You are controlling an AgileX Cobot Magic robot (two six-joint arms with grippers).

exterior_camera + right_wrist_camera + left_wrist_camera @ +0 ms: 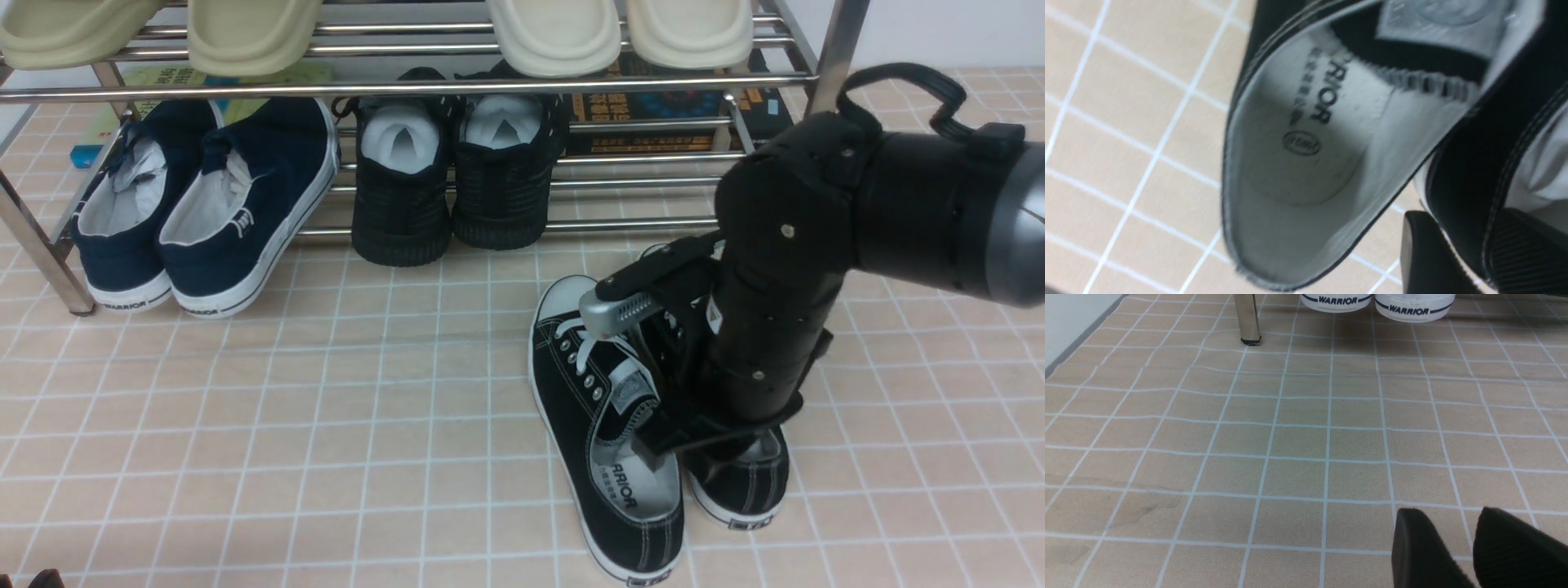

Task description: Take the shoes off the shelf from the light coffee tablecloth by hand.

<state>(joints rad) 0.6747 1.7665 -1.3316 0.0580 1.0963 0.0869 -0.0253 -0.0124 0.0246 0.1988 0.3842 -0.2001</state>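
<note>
**Front view:** The right end effector [694, 445] reaches down at the heel end of the shoes [600, 425]. They lie side by side on the light coffee tablecloth [245, 408] with toes toward 12 o'clock. They are off the shelf [408, 86], at 5 o'clock from its middle. The arm hides most of the shoe on the 3 o'clock side, and the finger spread cannot be read here.

**Left wrist view:** The left end effector [1453, 518] hangs over bare tablecloth [1290, 437], its fingers slightly apart and holding nothing. A shelf leg [1247, 318] and the white heels of navy sneakers [1408, 304] are well apart from it.

**Right wrist view:** The right end effector [1461, 228] has its fingers [1425, 257] apart, astride the black canvas side wall of one shoe. The other shoe's grey insole [1298, 163] lies just beside. The view is blurred, so contact with the wall cannot be told.
</note>
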